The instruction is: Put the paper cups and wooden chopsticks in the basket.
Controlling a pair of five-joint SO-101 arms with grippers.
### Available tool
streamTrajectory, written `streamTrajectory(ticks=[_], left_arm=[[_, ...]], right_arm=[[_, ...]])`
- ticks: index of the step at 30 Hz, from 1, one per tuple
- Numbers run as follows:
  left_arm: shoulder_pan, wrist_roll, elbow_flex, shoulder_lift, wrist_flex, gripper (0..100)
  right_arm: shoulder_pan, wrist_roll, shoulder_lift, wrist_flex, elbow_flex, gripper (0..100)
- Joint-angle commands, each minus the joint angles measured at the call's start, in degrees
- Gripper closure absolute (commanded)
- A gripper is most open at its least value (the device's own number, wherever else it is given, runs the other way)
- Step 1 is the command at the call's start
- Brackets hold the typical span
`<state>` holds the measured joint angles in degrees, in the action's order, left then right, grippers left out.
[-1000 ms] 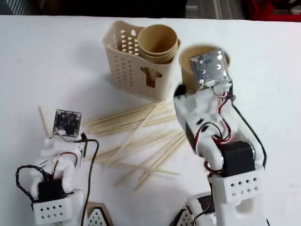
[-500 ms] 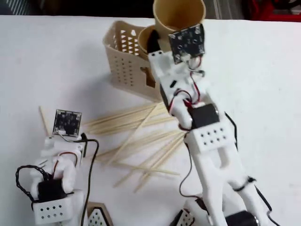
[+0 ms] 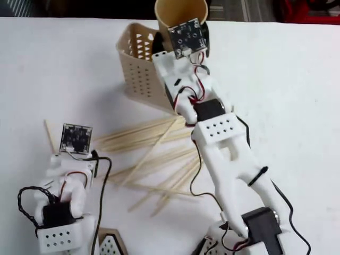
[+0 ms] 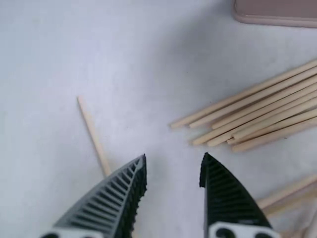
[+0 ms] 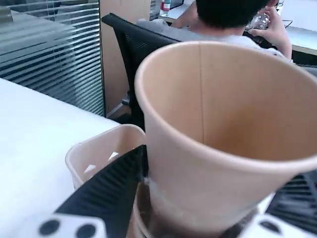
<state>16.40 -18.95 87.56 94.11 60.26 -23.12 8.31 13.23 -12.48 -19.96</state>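
My right gripper (image 3: 184, 30) is shut on a tan paper cup (image 3: 180, 11), held upright just above the far side of the cream perforated basket (image 3: 139, 74). In the right wrist view the cup (image 5: 233, 129) sits between the black fingers (image 5: 111, 186), with the basket's rim (image 5: 91, 151) below it. Several wooden chopsticks (image 3: 154, 151) lie fanned on the table in front of the basket. My left gripper (image 4: 173, 166) is open low over the table, between a single chopstick (image 4: 93, 134) and the ends of the bundle (image 4: 252, 116). The arm and cup hide the right part of the inside of the basket.
The white table (image 3: 297, 95) has bare room to the right of the basket and at the far left. One stray chopstick (image 3: 49, 135) lies apart, beside the left arm. A dark chair (image 5: 126, 34) stands beyond the table's far edge.
My right arm has lifted the cup from the table right of the basket and swung it left, over the basket. The left arm has not moved.
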Motion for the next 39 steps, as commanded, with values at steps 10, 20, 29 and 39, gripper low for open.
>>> streamTrajectory(ticks=[10, 20, 29, 39], left_arm=[[0.4, -0.4, -0.3, 0.6, -1.1, 81], [0.4, -0.4, -0.3, 0.6, -1.1, 81], [0.4, -0.4, -0.3, 0.6, -1.1, 81], [0.4, -0.4, -0.3, 0.6, -1.1, 81]], right_arm=[[-0.3, 0.1, 4.0, -14.5, 3.2, 61.1], [-0.5, -3.3, 4.0, -30.3, 15.3, 46.0], [-2.1, -3.3, 4.5, -40.8, 24.8, 50.7], [-0.8, -3.0, 2.2, -38.9, 23.5, 88.9]])
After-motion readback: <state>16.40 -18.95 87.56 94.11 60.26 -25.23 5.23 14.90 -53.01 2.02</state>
